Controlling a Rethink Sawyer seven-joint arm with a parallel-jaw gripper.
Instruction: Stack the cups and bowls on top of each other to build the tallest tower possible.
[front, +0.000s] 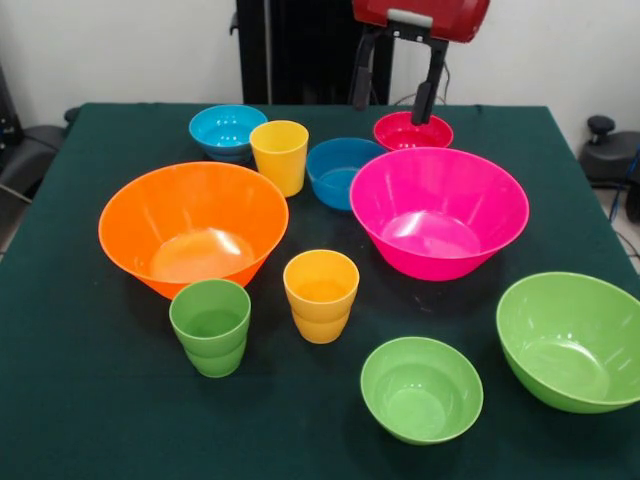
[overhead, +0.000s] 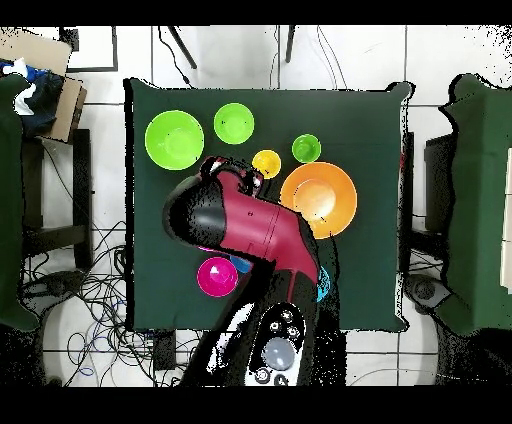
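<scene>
**Nothing stacked yet: gripper open high above the middle of the table**

The gripper (front: 396, 97) hangs over the middle of the table (front: 80, 400), its two black fingers spread apart and holding nothing, high above the cloth near the large pink bowl. All ten pieces sit singly and upright on the dark green cloth, so the tower has no base yet.

A good first step, I judge, is to pick a wide bowl as the foundation: the large orange bowl (front: 193, 225) at left, the large pink bowl (front: 438, 210) right of centre, or the large green bowl (front: 570, 340) at near right. Their flared walls mean a pinch on the rim, squarely and level, will serve best.

Everything looks like glossy moulded plastic, smooth and likely slippery. The small green bowl (front: 421, 388) sits near; the light blue bowl (front: 227, 130) and darker blue bowl (front: 342, 171) sit far. The tapered cups, yellow (front: 279, 155), orange-yellow (front: 321, 295) and green (front: 210, 326), have stepped bases.
</scene>
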